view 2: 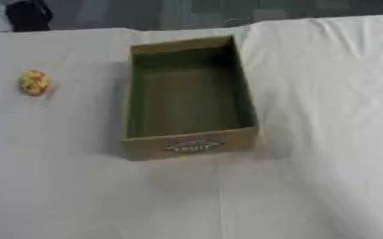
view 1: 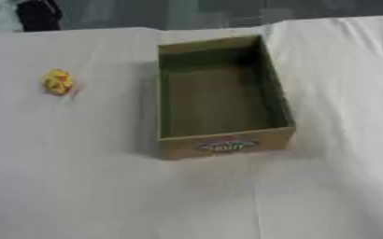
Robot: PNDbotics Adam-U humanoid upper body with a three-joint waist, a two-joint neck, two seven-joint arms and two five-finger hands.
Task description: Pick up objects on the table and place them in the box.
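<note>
On the white cloth-covered table (view 1: 80,186), an open rectangular cardboard box (view 1: 227,145) of brownish-olive colour stands near the middle, its long sides running away from the camera and its short front wall facing the viewer. That front wall bears a small oval printed label (view 1: 225,145) in red and white whose lettering cannot be made out. Inside the box only its bare, shadowed floor shows. Well apart from the box, off to its left and slightly toward the far side, a small rounded yellow object (view 1: 58,82) with reddish markings lies on the cloth by itself; what it is cannot be told beyond its colour and shape. Between this object and the left wall of the box, only bare cloth shows. The cloth is creased, with a fold line running from beneath the front of the box toward the near edge, and further ridges and folds spreading on the right side, where the fabric rises toward the far corner. At the far left corner, beyond the table's edge, a dark shape (view 1: 38,14) shows against a pale one. Neither of the robot's hands appears in either view, so how their fingers stand cannot be told.
</note>
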